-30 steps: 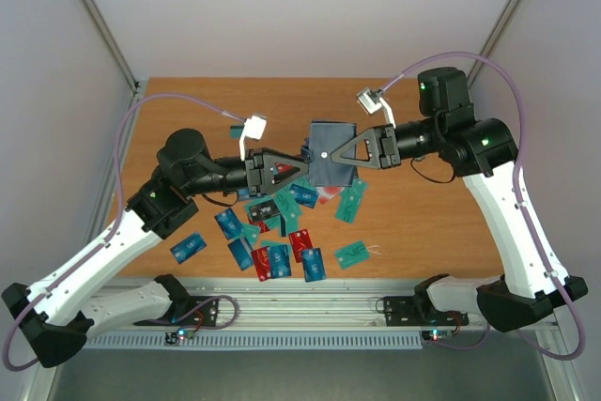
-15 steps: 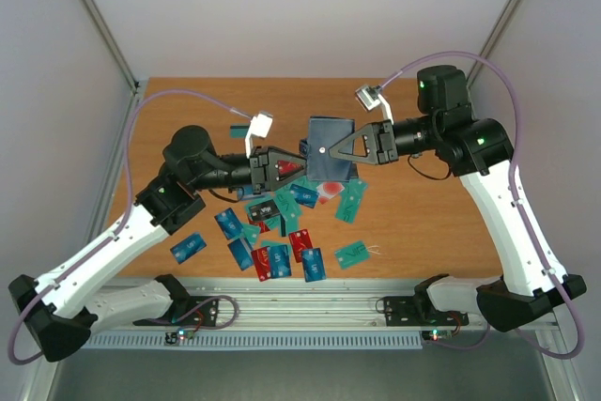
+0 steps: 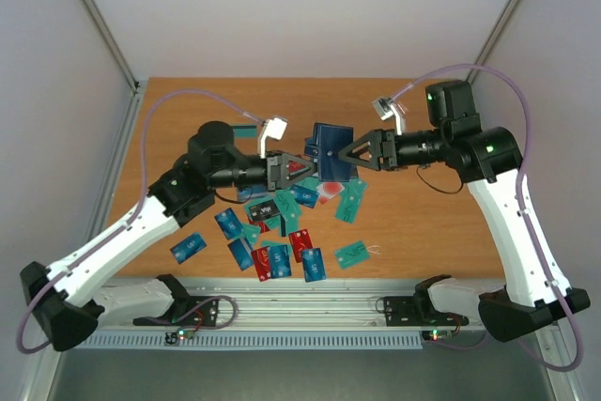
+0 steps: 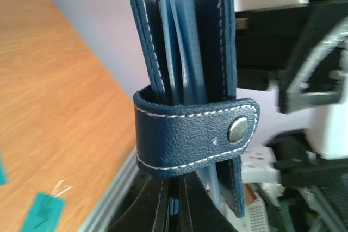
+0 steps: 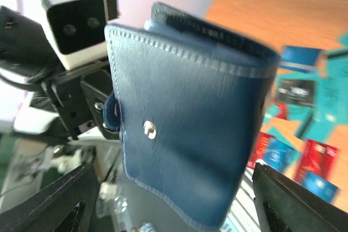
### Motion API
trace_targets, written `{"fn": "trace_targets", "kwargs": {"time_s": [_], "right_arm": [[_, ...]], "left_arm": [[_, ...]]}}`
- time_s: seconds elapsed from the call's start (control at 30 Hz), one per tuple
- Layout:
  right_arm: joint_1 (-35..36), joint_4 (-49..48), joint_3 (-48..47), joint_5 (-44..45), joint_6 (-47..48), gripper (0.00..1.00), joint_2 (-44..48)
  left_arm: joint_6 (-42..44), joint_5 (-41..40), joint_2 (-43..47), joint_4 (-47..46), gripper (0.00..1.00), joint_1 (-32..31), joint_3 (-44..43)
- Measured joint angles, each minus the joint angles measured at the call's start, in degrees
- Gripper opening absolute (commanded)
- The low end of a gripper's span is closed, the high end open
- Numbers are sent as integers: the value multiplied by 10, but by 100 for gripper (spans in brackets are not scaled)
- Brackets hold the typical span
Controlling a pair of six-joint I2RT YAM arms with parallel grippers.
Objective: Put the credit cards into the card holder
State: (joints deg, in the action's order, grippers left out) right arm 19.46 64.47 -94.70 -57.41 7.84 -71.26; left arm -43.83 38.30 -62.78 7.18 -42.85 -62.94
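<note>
The card holder [image 3: 331, 149], a dark navy case, hangs above the table's middle, and my left gripper [image 3: 302, 168] is shut on its left edge. In the left wrist view the card holder [image 4: 185, 52] stands upright with its snap strap [image 4: 196, 134] across it, light blue leaves inside, and my left gripper [image 4: 176, 194] pinching its lower edge. My right gripper [image 3: 351, 152] is open just right of the card holder, not holding it. In the right wrist view the card holder [image 5: 190, 129] sits ahead of my right gripper [image 5: 174, 199]. Several credit cards [image 3: 272, 232] lie scattered on the table.
The wooden table [image 3: 188, 110] is boxed in by grey walls on three sides. A metal rail [image 3: 310, 312] runs along the near edge between the arm bases. More cards [image 5: 304, 156] lie below the holder. A single teal card [image 3: 354, 253] lies apart at the front right.
My left gripper has moved right and shut on the card holder. My right gripper has let go of it, opened wide and drawn back to the right.
</note>
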Motion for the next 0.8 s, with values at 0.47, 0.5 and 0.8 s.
{"fn": "trace_targets", "kwargs": {"time_s": [0.47,0.5,0.8], "right_arm": [[-5,59,148,247,-73,86,95],[2,61,151,264,-80,84,94],[82,80,134,402,-127,71,11]], "left_arm": [[85,-126,-217,132,0,-19,-85],[86,-132,-228,136,0,-22,-96],[95,-149,-273,139,0,-43,-145]]}}
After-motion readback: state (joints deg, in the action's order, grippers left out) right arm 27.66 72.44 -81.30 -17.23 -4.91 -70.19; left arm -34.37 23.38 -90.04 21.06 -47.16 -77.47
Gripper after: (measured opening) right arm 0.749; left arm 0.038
